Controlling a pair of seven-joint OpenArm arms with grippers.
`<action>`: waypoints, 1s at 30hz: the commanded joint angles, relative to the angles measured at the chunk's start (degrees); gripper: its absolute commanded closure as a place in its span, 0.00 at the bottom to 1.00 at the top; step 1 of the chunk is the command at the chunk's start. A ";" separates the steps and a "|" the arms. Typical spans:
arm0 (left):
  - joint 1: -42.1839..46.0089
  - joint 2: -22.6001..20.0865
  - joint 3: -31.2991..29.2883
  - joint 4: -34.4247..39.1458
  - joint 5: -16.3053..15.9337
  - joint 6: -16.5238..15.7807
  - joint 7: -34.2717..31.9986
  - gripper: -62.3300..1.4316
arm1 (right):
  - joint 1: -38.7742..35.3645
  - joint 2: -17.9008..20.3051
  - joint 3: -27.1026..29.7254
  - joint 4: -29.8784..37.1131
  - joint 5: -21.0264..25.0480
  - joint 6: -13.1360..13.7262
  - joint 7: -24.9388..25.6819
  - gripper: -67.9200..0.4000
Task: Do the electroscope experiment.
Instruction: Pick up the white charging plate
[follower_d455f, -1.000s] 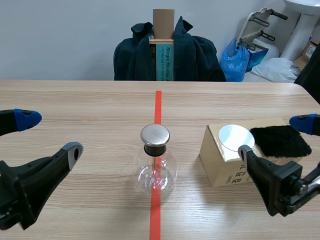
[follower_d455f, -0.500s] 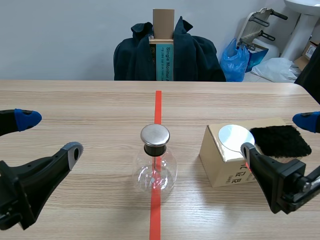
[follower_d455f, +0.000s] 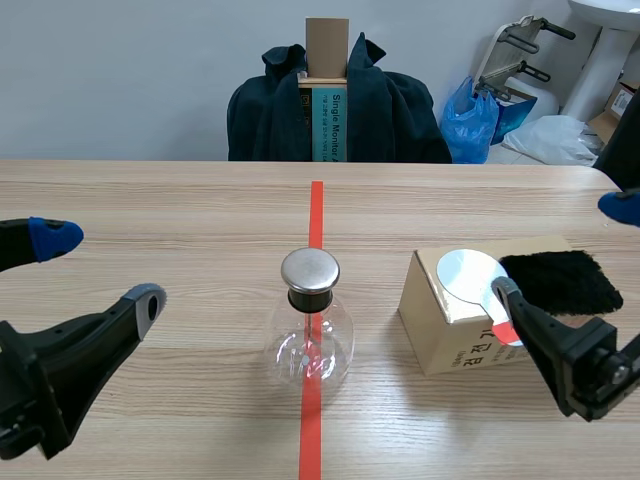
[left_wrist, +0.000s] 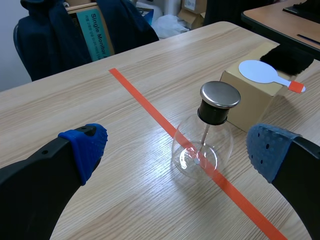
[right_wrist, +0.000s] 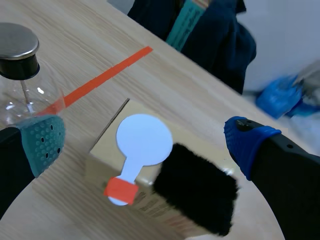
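**Electroscope trial not yet begun: both claws open, nothing picked up**

From the scene view, the clear glass flask (follower_d455f: 312, 330) with its black stopper and round metal cap stands upright on the orange-red tape line (follower_d455f: 316, 210), midway between the side edges of the pale wooden worktop (follower_d455f: 180, 210) and toward its near edge. Toward the right edge sits a brown cardboard box (follower_d455f: 445, 325). A white round paddle (follower_d455f: 472, 275) with an orange-red handle tip lies flat on its top, and a black fur cloth (follower_d455f: 558, 280) lies on the right part of the box's top. The left claw (follower_d455f: 100, 268) hangs near the left edge, its fingers spread wide and holding nothing. The right claw (follower_d455f: 562, 248) is just as wide open, low over the box and cloth.

In the left wrist view, the flask stands ahead of the parted fingers, apart from both, with a thin rod running down from the cap inside the glass. The box and paddle lie beyond it.

In the right wrist view, the paddle and cloth lie between the spread fingers but below them. The cloth seems to lap over the box's end.

To my eye the whole experiment is left to do: the cloth and paddle look untouched, so the rubbing and the bringing of the paddle to the metal cap remain.
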 joint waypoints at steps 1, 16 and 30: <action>0.28 -0.15 0.26 1.18 -0.37 0.31 -0.79 0.04 | 0.52 0.74 0.37 1.79 -3.48 0.24 4.04 0.00; 0.26 -0.15 0.26 1.18 -0.35 0.31 -0.76 0.04 | -6.69 -2.40 -0.76 -0.68 -50.45 -13.57 24.98 0.00; 0.28 -0.13 0.26 1.18 -0.35 0.33 -0.72 0.04 | 1.88 -2.45 -7.13 -24.98 -61.72 -40.65 21.97 0.00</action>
